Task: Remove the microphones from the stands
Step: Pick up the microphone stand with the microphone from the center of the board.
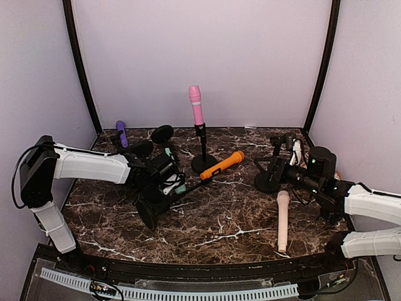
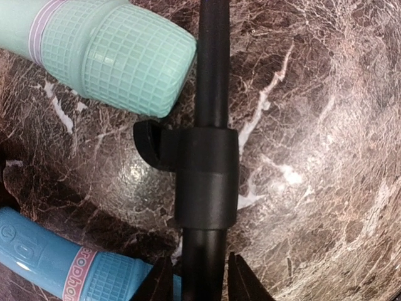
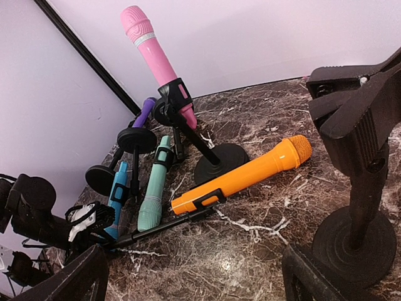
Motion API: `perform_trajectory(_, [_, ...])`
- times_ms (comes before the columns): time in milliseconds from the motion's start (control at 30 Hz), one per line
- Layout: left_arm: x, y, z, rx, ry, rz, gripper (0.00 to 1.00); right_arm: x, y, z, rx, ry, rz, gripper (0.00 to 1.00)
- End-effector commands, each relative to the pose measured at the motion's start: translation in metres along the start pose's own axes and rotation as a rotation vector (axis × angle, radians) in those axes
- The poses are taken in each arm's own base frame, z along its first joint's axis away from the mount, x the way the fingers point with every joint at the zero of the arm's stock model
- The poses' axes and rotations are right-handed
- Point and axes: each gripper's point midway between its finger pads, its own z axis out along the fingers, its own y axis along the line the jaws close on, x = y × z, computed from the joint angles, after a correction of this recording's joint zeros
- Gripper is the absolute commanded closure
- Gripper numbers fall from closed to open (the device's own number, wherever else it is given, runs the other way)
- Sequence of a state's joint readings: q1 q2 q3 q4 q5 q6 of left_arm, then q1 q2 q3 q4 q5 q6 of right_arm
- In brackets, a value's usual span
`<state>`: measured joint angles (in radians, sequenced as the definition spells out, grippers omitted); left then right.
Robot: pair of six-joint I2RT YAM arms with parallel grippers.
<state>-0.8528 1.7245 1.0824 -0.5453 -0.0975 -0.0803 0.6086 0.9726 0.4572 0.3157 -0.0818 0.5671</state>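
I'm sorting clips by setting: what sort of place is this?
Likely a robot test booth: plain lilac walls enclose a marble-patterned table, with a left arm and right arm mounted at its near edge.

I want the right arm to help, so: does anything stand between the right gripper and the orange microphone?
Nothing visible does. Only bare marble table lies between the open right gripper and the orange microphone; the empty black stand sits beside the gripper, off that line.
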Motion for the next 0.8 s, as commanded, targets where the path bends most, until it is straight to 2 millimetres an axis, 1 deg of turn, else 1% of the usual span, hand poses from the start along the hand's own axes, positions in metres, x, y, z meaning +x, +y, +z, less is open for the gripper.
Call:
perform_trajectory(0, [0.006,-0.001,0.002,0.008,0.015,0.022,0.69,-0.006,0.006,-0.001,-0.024,-0.037,0.005,0.03])
perform_trajectory(233, [0.004,-0.010,-0.003,0.059,-0.010,0.026,0.82,-0.005,0.004,-0.002,-0.019,-0.041,0.005,0.03])
perform_trajectory(367, [-0.005,-0.015,-0.015,0.097,-0.072,0.027,0.87,-0.006,0.005,-0.004,-0.018,-0.047,0.007,0.03])
perform_trajectory(400, [-0.008,-0.018,-0.020,0.116,-0.092,0.029,0.90,-0.006,0.004,-0.004,-0.017,-0.047,0.008,0.03])
perform_trajectory(533, [-0.012,-0.023,-0.032,0.151,-0.142,0.030,0.99,-0.007,0.004,-0.006,-0.016,-0.055,0.016,0.03])
perform_trajectory(667, [-0.018,-0.026,-0.044,0.180,-0.205,0.026,1.00,-0.009,0.005,-0.008,-0.016,-0.061,0.019,0.03])
perform_trajectory(767, [-0.024,-0.030,-0.058,0.211,-0.268,0.012,1.00,-0.012,0.007,-0.011,-0.017,-0.069,0.015,0.03])
